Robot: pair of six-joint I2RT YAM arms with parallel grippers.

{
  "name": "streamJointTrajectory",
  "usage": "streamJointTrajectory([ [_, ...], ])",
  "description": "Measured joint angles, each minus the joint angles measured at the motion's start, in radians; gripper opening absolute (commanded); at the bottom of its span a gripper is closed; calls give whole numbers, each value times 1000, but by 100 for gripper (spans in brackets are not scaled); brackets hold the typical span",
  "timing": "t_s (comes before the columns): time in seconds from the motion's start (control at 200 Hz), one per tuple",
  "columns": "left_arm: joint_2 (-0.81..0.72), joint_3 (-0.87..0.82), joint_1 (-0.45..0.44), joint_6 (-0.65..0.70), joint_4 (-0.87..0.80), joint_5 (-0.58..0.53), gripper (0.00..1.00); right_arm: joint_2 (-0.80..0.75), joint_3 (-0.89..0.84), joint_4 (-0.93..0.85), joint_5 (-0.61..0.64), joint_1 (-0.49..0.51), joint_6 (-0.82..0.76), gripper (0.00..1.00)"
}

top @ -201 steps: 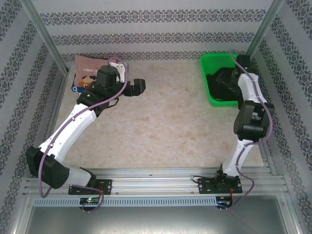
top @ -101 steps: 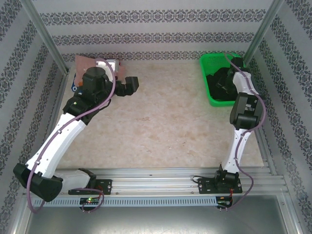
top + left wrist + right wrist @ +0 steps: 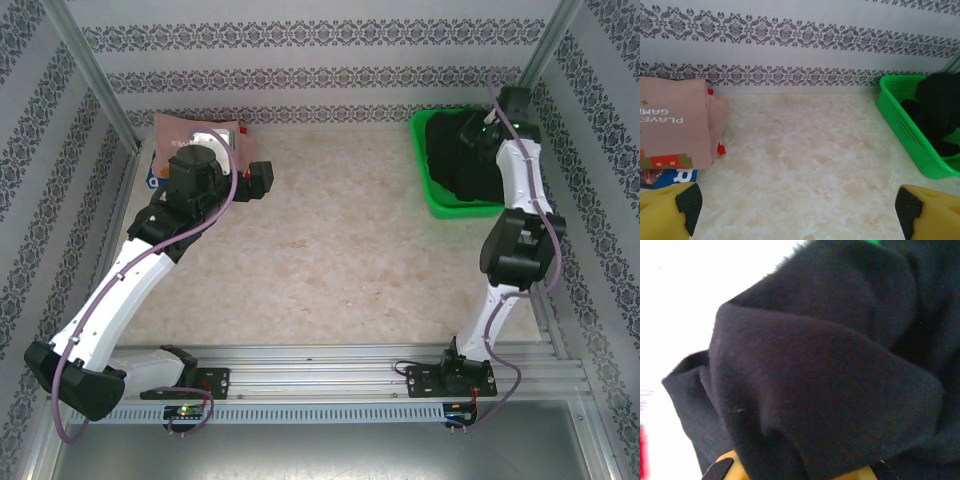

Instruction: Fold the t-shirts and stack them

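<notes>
Raising soft black t-shirt [image 3: 455, 160] from far-right mesh basket [image 3: 460, 209], pinching bunched folds with half-buried right pincer [image 3: 795, 471]; holding left pincer [image 3: 796, 202] spread.

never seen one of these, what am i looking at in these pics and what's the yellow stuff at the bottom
Two robot arms are bolted to the near edge of a table. One picture looks down from above; the other two come from a camera on each wrist. The yellow bits are pincer fingers. The left pincer is open and empty, facing bare table, with a folded pink t-shirt off to its left lying on a blue-and-white t-shirt. The right pincer is shut on a black t-shirt in the green basket.
</notes>
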Motion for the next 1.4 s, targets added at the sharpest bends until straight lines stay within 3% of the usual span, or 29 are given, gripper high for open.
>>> streamJointTrajectory([
  [0.18,35,0,15,10,59,-34,100,-196,6,132,-140,7,123,0],
  [0.295,70,9,47,16,84,-52,100,-237,79,196,-240,47,224,0],
  [0.52,121,114,146,39,127,-59,100,-179,418,188,-423,279,338,0],
  [0.704,106,204,175,87,174,-71,100,-168,491,181,-534,424,431,0],
  [0.809,68,201,176,107,176,-77,100,-199,329,193,-563,473,459,0],
  [0.974,-20,138,176,111,166,-65,100,-235,-189,248,-620,500,559,3],
  [1.149,-59,15,123,113,146,-6,100,-130,-524,101,-605,526,478,8],
  [1.184,-57,-13,105,113,136,6,100,-116,-558,78,-599,527,455,13],
  [1.214,-53,-44,85,113,126,21,100,-109,-588,52,-591,530,431,28],
  [1.309,-29,-106,36,112,97,43,100,-107,-619,11,-566,529,369,46],
  [1.399,11,-134,-10,108,66,68,100,-110,-618,10,-547,525,324,55],
])
